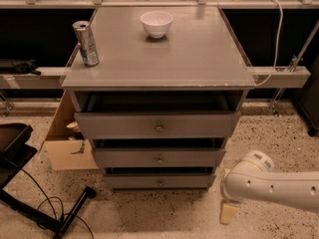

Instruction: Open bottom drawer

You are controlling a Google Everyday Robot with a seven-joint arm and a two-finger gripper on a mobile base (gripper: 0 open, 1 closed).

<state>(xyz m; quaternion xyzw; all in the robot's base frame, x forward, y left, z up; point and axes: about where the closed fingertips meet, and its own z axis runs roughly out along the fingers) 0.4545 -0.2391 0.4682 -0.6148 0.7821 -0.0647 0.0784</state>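
The grey cabinet [159, 78] stands in the middle of the camera view with three drawers. The bottom drawer [160, 181] is the lowest and shallowest, with a small round metal knob [160, 182]; its front sits close under the middle drawer [159, 158]. The top drawer [157, 125] has the tallest front. My white arm [269, 185] enters from the lower right, and my gripper [228, 212] hangs near the floor to the right of the bottom drawer, apart from it.
A drink can [86, 43] and a white bowl [156, 23] stand on the cabinet top. A cardboard box [67, 141] sits left of the cabinet. A black stand and cables [55, 213] lie on the speckled floor at lower left. A rail [279, 76] runs behind.
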